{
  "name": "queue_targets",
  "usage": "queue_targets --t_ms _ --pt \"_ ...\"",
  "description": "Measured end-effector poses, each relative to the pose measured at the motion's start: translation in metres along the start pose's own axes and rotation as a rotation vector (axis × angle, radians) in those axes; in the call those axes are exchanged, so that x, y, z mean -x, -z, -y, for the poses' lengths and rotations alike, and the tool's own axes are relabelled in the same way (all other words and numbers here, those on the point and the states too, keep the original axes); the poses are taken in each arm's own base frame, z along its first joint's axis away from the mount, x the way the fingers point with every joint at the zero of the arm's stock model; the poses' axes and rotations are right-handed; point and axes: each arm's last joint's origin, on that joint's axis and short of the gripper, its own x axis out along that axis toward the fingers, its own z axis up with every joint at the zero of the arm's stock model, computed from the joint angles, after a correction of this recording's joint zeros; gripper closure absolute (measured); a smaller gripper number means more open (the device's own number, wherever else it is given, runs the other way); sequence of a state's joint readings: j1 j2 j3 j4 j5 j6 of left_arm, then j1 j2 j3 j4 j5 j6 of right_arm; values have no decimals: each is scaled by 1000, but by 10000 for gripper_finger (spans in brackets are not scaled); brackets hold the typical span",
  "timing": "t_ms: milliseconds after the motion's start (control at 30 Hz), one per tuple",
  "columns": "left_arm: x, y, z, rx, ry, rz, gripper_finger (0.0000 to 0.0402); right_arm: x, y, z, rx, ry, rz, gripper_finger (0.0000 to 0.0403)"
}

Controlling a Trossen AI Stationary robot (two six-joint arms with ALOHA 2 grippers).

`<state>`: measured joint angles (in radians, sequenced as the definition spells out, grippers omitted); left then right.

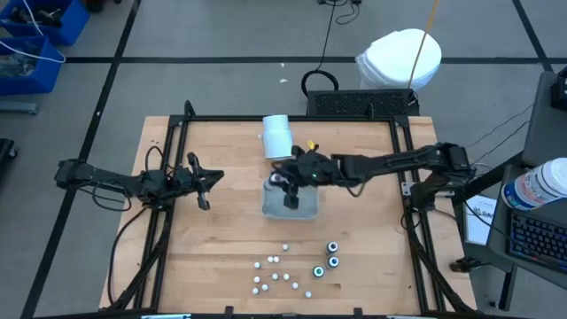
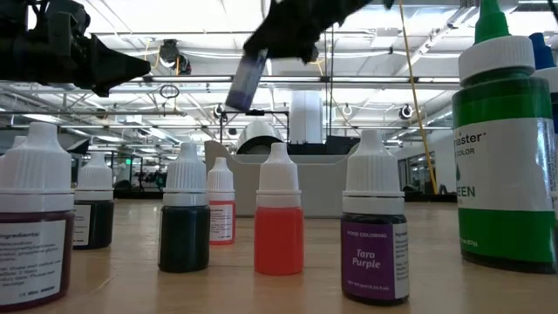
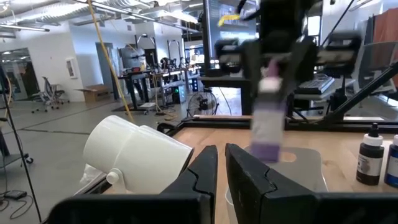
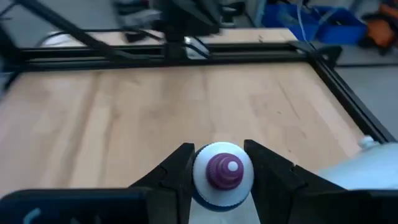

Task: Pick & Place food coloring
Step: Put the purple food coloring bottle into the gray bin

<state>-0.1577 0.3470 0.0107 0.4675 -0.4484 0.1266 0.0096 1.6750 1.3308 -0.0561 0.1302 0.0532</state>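
My right gripper (image 1: 288,183) hangs over the grey tray (image 1: 268,209) at mid-table, shut on a food coloring bottle (image 3: 268,124) with purple liquid, a white label and a white cap. Above the table in the low view, this bottle (image 2: 247,78) shows tilted. Other food coloring bottles stand upright on their bases near the table's near edge: small whitish ones (image 1: 275,276) and dark ones with ringed tops (image 1: 328,259). My left gripper (image 1: 205,180) waits shut at the table's left, touching nothing. My right gripper pinches the bottle's white cap (image 4: 202,180) between its two fingers, one on each side of it. The fingers come from the table's right, slanting down. The bottle hangs below them, slightly tilted, lifted clear over the tray (image 3: 305,158).
A larger white cylinder (image 1: 276,137) lies on its side just beyond the tray, toward the far edge. A dark frame (image 1: 283,118) runs along the table's far and side edges. Bare wood lies between the tray and my left gripper.
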Motion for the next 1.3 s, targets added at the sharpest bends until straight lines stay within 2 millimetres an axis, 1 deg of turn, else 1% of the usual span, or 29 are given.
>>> queue_targets --t_ms 167,333,467,633,733,833,967,1100,1200,1300 --pt "0 0 0 0 -2 0 360 -28 17 14 -31 12 -45 290" --pt "0 0 0 0 -2 0 360 -40 27 15 -54 -4 -82 286" --pt "0 0 0 -2 -6 0 360 -41 28 15 -56 -4 -84 288" --pt "0 0 0 -26 -8 4 360 -45 37 15 -51 1 -140 288" --pt "0 -1 0 -25 -8 5 360 -48 36 14 -52 1 -122 287" --pt "0 -1 0 -24 -8 7 360 -51 43 14 -49 4 -162 289" --pt "0 -1 0 -23 -9 9 360 -52 40 15 -41 52 -136 287" --pt "0 -1 0 -25 -9 8 360 -54 46 15 -34 57 -176 286" --pt "0 -1 0 -25 -9 8 360 -59 48 15 -35 56 -167 288" --pt "0 -1 0 -25 -9 8 360 -62 55 15 -31 58 -202 287"
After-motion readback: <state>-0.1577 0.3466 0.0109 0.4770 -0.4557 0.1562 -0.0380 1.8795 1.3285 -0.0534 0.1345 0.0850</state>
